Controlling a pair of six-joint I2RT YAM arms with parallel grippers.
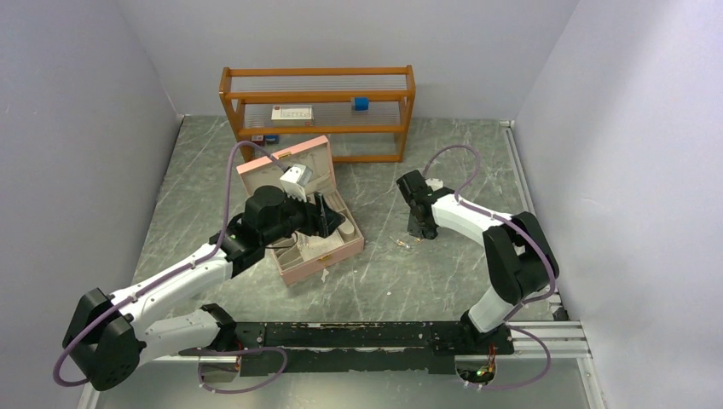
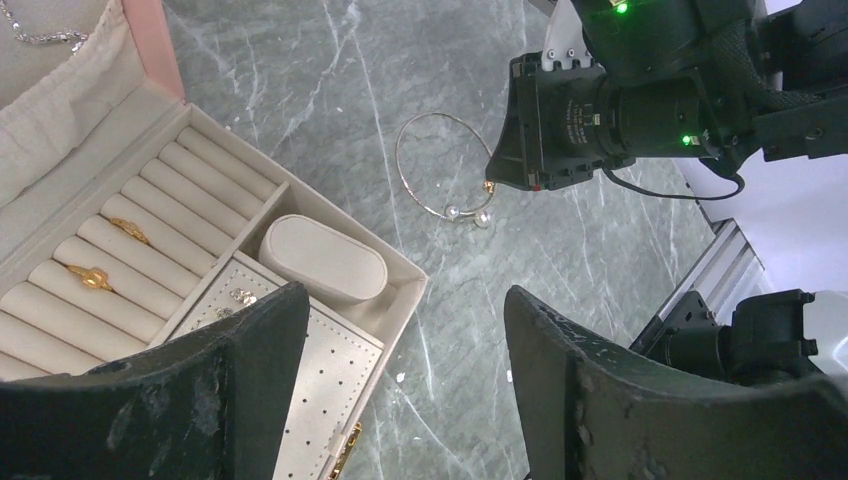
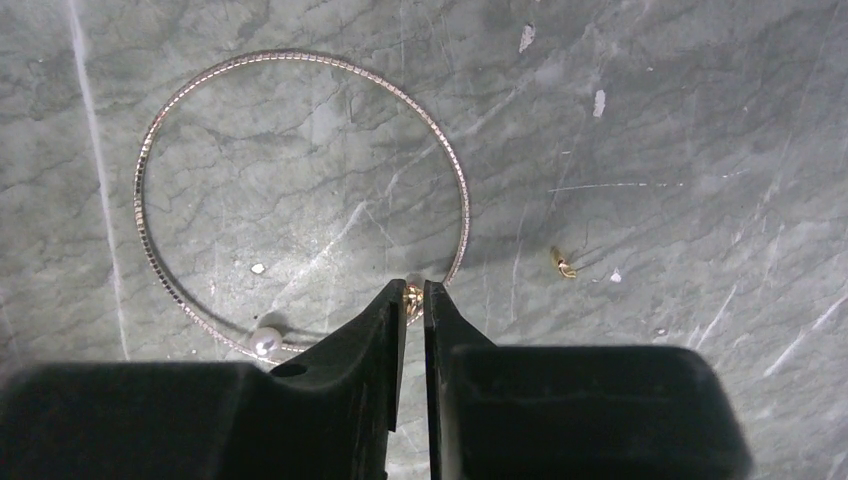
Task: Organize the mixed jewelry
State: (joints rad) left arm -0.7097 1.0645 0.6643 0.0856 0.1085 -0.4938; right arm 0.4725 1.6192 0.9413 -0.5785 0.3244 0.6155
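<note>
A thin gold bangle (image 3: 300, 190) with pearl ends lies flat on the marble table. My right gripper (image 3: 414, 293) is shut on the bangle's gold end, right at its fingertips. A small gold earring (image 3: 563, 263) lies loose to the right of it. The bangle also shows in the left wrist view (image 2: 440, 165), beside the right gripper (image 1: 419, 228). My left gripper (image 2: 400, 330) is open and empty, hovering over the front corner of the open pink jewelry box (image 1: 294, 183). Gold rings (image 2: 90, 275) sit in the box's ring rolls and small earrings (image 2: 238, 296) on its perforated pad.
A wooden shelf rack (image 1: 317, 111) stands at the back with a white box and a blue cube on it. A silver chain (image 2: 40, 35) lies in the box lid pocket. Grey walls close in on both sides.
</note>
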